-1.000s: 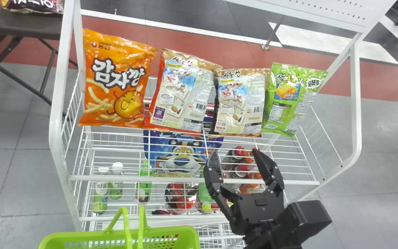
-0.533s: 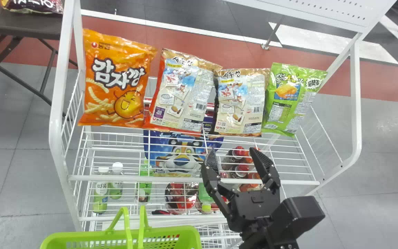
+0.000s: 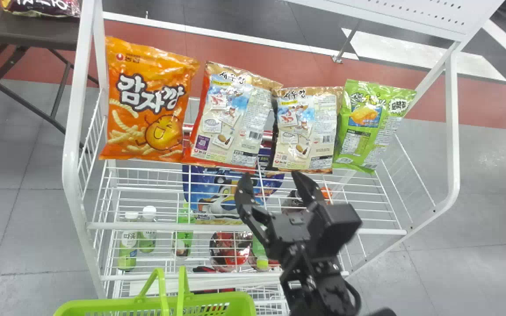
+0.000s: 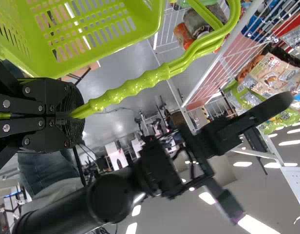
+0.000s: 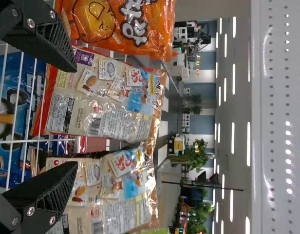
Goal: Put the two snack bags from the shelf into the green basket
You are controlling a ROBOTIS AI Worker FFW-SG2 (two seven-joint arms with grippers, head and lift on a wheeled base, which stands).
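Note:
In the head view my right gripper (image 3: 270, 180) stands open just below the row of bags, under the red-edged beige bag (image 3: 233, 118) and the brown-edged beige bag (image 3: 305, 127). An orange bag (image 3: 147, 101) leans at the row's left, a green bag (image 3: 369, 125) at its right. In the right wrist view my right gripper (image 5: 74, 117) has its fingers apart with nothing between them, the two beige bags beyond. The green basket (image 3: 117, 307) is at the bottom left. In the left wrist view my left gripper (image 4: 74, 116) is shut on the handle of the green basket (image 4: 91, 36).
The white wire shelf (image 3: 244, 227) surrounds the bags, with uprights on both sides. Bottles (image 3: 128, 241) and a blue bag (image 3: 218, 193) lie on the level below. A perforated white panel (image 3: 411, 15) hangs above at the right.
The right gripper has moved to the left, closer to the beige bags, staying open. The basket has shifted slightly right; the bags have not moved.

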